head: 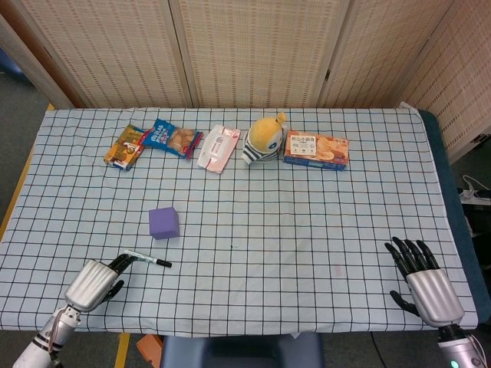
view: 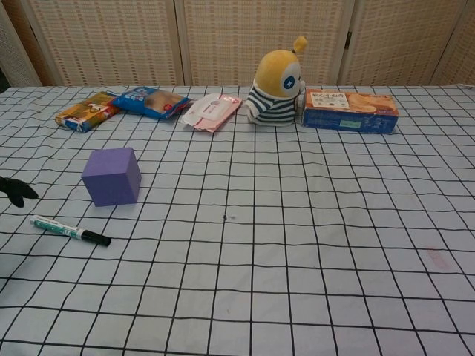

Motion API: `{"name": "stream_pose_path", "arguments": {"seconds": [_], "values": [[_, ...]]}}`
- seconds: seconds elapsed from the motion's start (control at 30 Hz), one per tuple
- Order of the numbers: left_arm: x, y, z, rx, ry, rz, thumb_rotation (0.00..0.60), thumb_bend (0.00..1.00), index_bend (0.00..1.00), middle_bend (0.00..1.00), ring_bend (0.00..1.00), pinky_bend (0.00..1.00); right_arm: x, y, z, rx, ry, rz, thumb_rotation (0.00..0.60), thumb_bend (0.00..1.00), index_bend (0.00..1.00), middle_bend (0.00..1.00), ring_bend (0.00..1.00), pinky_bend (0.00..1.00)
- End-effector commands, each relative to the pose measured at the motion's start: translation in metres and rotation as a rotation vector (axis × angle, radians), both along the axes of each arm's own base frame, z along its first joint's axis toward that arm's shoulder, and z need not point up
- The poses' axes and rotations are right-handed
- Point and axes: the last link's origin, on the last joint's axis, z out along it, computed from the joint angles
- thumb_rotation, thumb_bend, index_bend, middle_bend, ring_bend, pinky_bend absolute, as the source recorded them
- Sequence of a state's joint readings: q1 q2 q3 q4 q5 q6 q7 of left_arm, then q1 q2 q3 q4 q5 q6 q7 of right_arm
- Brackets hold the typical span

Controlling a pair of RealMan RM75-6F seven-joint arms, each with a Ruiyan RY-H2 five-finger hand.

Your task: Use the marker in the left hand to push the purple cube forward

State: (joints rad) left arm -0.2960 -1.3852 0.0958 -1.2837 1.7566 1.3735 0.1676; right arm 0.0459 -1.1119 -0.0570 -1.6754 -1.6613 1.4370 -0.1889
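Observation:
The purple cube (head: 163, 222) (view: 112, 176) sits on the checked cloth, left of centre. A green-and-white marker (head: 151, 260) (view: 70, 231) with a black cap lies flat just in front of it, cap pointing right. My left hand (head: 95, 284) is at the marker's left end, and its dark fingers overlap that end in the head view. In the chest view only the left hand's dark fingertips (view: 16, 191) show at the left edge, clear of the marker. It holds nothing. My right hand (head: 426, 285) rests open near the front right, fingers spread.
Along the back stand an orange snack pack (head: 125, 146), a blue snack pack (head: 173, 138), a wipes packet (head: 219, 147), a yellow striped plush toy (head: 263, 139) and a biscuit box (head: 316, 150). The table's front edge (head: 245, 334) runs close behind both hands.

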Motion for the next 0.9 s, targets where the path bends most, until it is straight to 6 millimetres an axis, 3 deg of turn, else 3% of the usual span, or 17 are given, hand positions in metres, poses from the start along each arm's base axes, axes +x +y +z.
{"name": "stream_pose_path", "arguments": {"seconds": [0.03, 0.43, 0.9], "values": [[0.003, 0.015, -0.018, -0.002, 0.025, -0.050, 0.600, 0.41, 0.28, 0.34, 0.94, 1.00, 0.000, -0.001, -0.001, 0.008, 0.000, -0.003, 0.600, 0.14, 0.00, 0.00, 0.00, 0.00], [-0.001, 0.042, -0.047, -0.032, 0.033, -0.082, 0.600, 0.41, 0.28, 0.29, 0.94, 1.00, -0.002, -0.001, 0.001, 0.009, 0.012, -0.023, 0.600, 0.14, 0.00, 0.00, 0.00, 0.00], [-0.004, 0.058, -0.061, -0.020, 0.086, -0.114, 0.600, 0.41, 0.40, 0.41, 0.94, 1.00, -0.003, -0.001, 0.003, 0.000, 0.013, -0.031, 0.600, 0.14, 0.00, 0.00, 0.00, 0.00]]}}
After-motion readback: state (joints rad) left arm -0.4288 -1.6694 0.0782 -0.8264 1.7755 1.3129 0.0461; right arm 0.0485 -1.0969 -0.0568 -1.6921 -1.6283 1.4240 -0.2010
